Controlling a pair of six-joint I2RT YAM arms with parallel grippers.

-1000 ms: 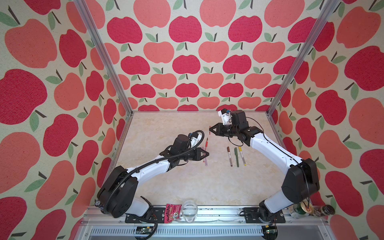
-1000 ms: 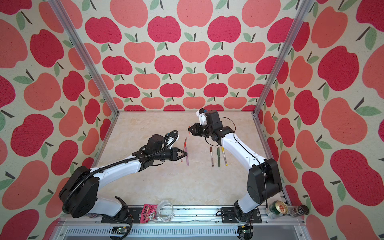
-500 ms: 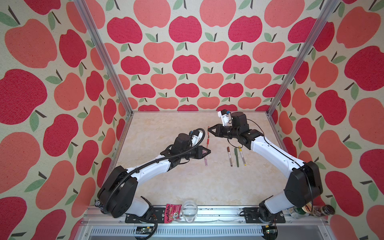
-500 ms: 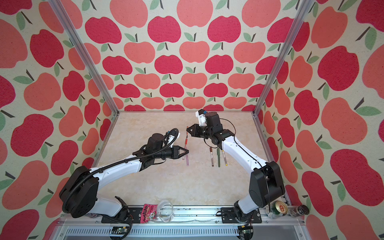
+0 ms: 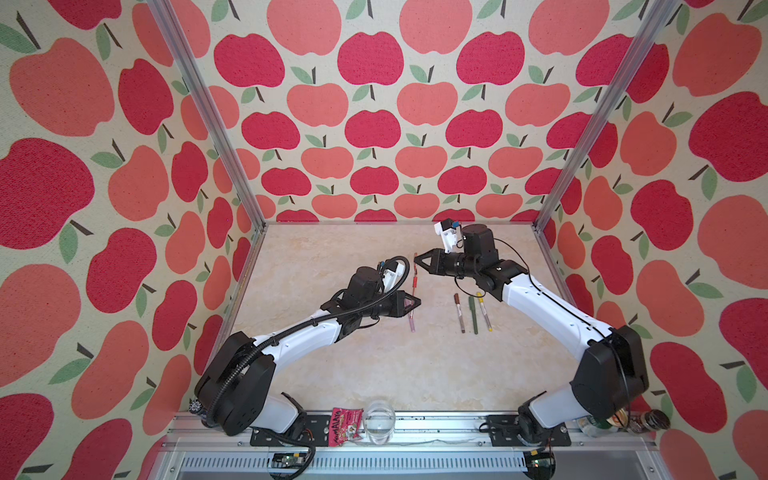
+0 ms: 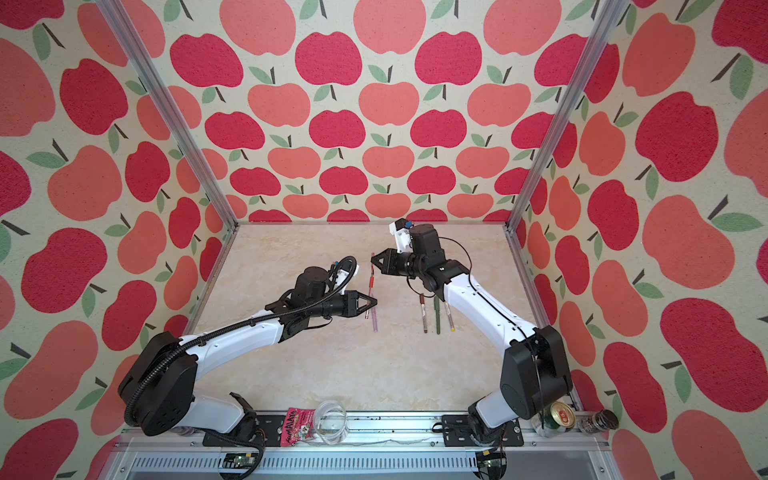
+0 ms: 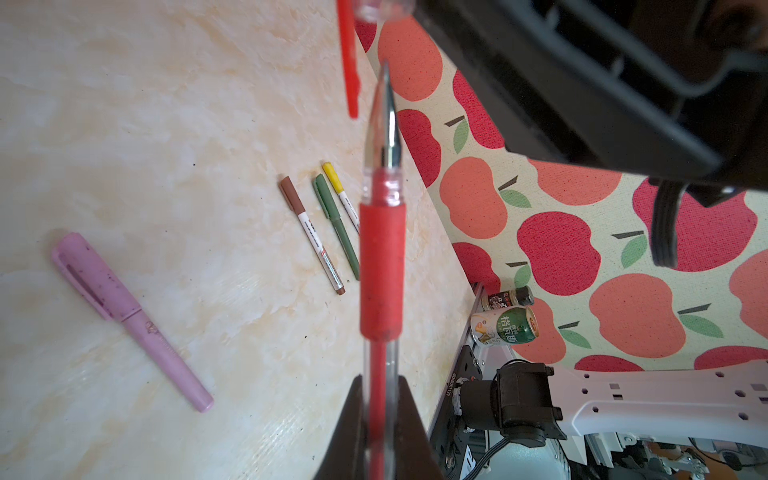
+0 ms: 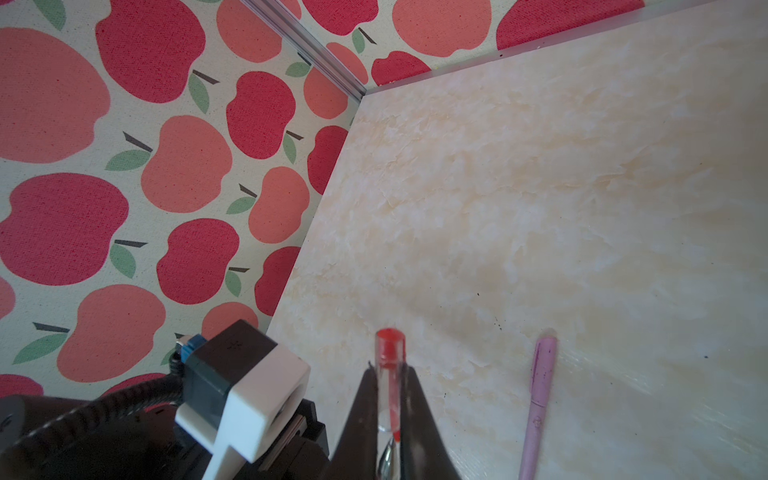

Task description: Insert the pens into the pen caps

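**Red pen tip just short of its cap**

The left gripper (image 7: 381,432) is clamped on the clear barrel of the red pen (image 7: 381,257), behind its red grip sleeve. The pen's metal tip points at the red cap (image 8: 390,357) and sits close to the cap's open end, not inside it. The right gripper (image 8: 388,415) is closed on that cap, pinching its clear body, and the red end pokes out past the fingers.

In both top views the two grippers meet just below mid-frame, the right one higher in the frame. The pen shows as a thin red line between them.

On the table (image 5: 332,374), the pink pen (image 5: 411,322) lies capped, its upper end under the left gripper's tips in a top view. Further right in the frame, three capped pens lie side by side, nearly parallel, caps toward the top of the frame. They are the brown-capped pen (image 5: 459,311), the green pen (image 5: 473,313) and the yellow-capped pen (image 5: 483,311).
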